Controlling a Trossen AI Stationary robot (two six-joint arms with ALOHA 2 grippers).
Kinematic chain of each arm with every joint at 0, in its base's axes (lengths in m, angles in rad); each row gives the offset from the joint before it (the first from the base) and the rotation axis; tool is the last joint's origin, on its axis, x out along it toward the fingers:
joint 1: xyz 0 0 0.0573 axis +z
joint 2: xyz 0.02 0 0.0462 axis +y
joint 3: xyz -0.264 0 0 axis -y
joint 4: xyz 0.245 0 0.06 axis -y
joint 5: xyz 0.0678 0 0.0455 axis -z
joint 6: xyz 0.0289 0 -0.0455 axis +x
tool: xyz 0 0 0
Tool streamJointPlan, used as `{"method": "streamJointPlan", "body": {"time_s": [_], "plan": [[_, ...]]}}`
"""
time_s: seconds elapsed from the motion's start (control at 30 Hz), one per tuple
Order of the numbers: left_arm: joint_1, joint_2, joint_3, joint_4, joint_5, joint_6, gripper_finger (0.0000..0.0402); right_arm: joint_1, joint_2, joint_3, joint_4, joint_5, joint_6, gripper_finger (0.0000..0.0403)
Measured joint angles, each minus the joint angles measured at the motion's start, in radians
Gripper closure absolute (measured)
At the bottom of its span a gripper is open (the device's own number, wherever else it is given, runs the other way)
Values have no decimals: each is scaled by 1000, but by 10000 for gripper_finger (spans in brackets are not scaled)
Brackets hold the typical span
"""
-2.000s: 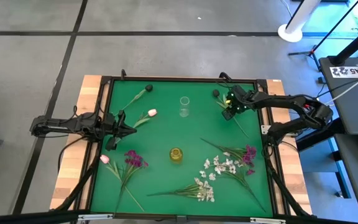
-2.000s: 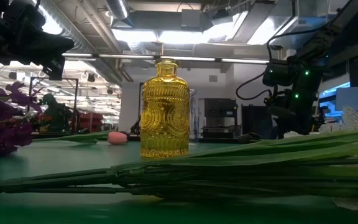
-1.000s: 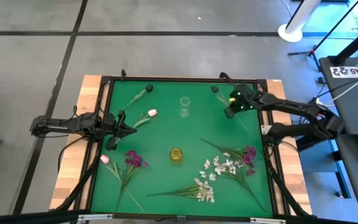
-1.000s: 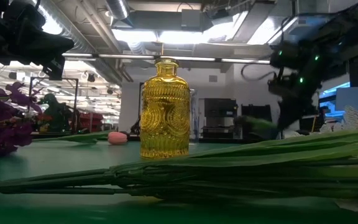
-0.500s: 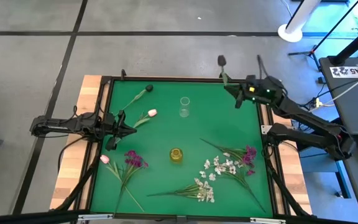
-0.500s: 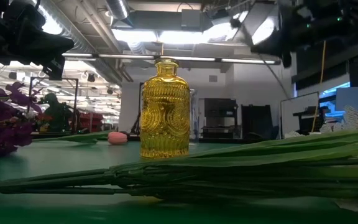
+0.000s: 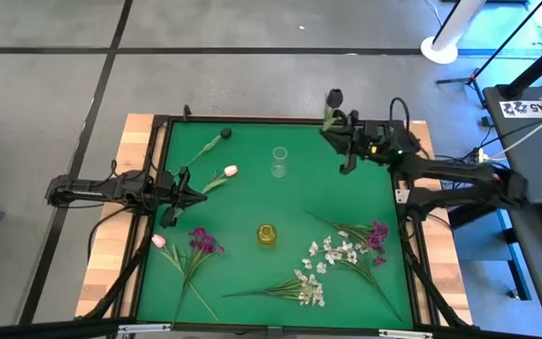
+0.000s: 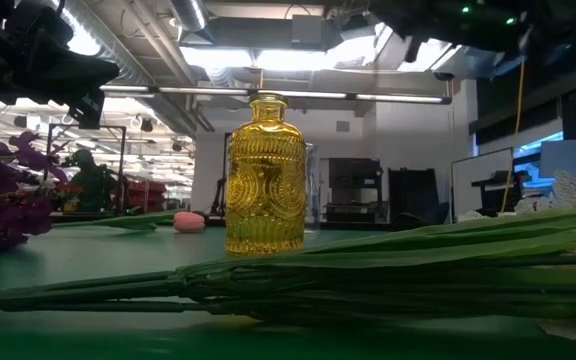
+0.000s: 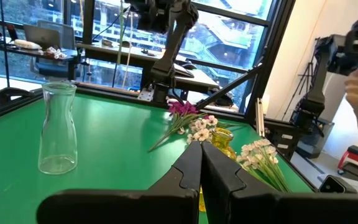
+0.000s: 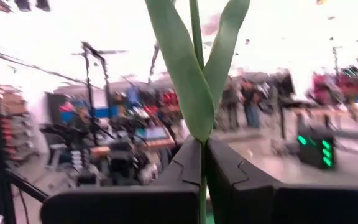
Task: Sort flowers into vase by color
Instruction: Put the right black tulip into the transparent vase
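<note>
Now the right gripper (image 7: 344,141) pinches a dark-budded flower (image 7: 333,102) aloft, probably bound for the clear vase (image 7: 278,161).

A green mat (image 7: 252,184) covers the wooden table (image 7: 125,202), with a monitor (image 7: 534,146) standing on a desk beside it.

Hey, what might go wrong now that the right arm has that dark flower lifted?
The right tool pinches the dark-budded green-stemmed flower around the middle of its stem, so it may swing or slip. The clear glass vase looks narrow-mouthed and light; a missed insertion might tip it.
</note>
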Motion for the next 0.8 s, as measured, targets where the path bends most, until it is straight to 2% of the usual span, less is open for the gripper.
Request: {"method": "streamJointPlan", "body": {"time_s": [0.1, 0.2, 0.5, 0.8], "plan": [[0, 0, 0, 0, 0, 0, 401, 12, 109, 4, 196, -1, 0, 399], [0, 0, 0, 0, 0, 0, 401, 10, 200, 34, 285, 0, 0, 399], [0, 0, 0, 0, 0, 0, 401, 10, 408, 194, 285, -56, -13, 399], [0, 0, 0, 0, 0, 0, 401, 9, 488, 243, 219, -34, -86, 399]]}}
